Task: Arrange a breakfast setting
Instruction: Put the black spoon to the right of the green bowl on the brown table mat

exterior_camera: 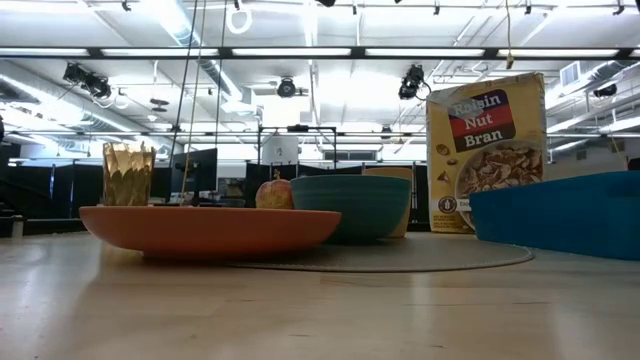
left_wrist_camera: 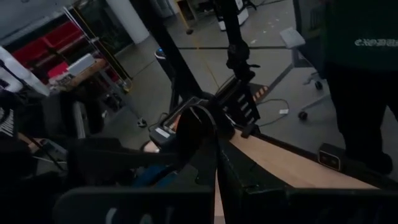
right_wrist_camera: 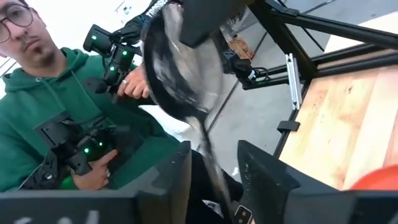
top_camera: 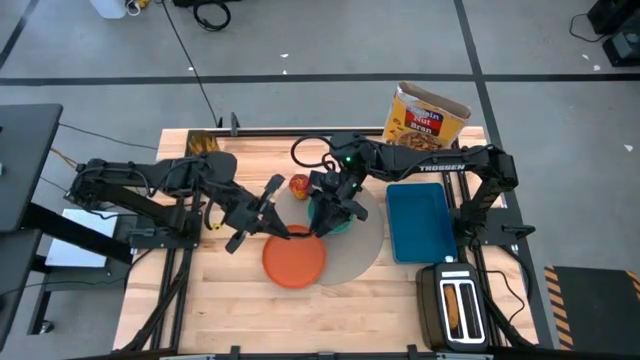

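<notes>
A metal spoon (right_wrist_camera: 180, 68) is held in the air between both grippers, above the far edge of the orange plate (top_camera: 294, 260). My right gripper (top_camera: 322, 228) is closing on it over the teal bowl (top_camera: 340, 222). My left gripper (top_camera: 296, 233) reaches in from the left with its fingers close together at the spoon's bowl end. The plate lies on the near left part of the round grey placemat (top_camera: 365, 245). The bowl and the red apple (top_camera: 299, 184) rest on the mat. A yellowish cup (exterior_camera: 398, 200) shows behind the bowl. The bread is in the toaster. My left gripper is on the tip of the spoon's bowl (right_wrist_camera: 198, 30), where its dark fingers (right_wrist_camera: 208, 14) overlap it. It comes level from the table's left. The hold itself is hidden by the fingers. My right gripper has the spoon's handle (right_wrist_camera: 211, 171) between its two fingers (right_wrist_camera: 171, 180). The spoon runs along the fingers and sticks out past their ends, bowl end away from the gripper. It is lifted clear of the plate.
A blue tray (top_camera: 420, 222) lies right of the mat, with a black toaster (top_camera: 455, 305) at the near right corner. A cereal box (top_camera: 425, 115) stands at the far edge and a gold cup (top_camera: 203, 143) at the far left. A person in a green hoodie (right_wrist_camera: 43, 118) stands at the near side of the table.
</notes>
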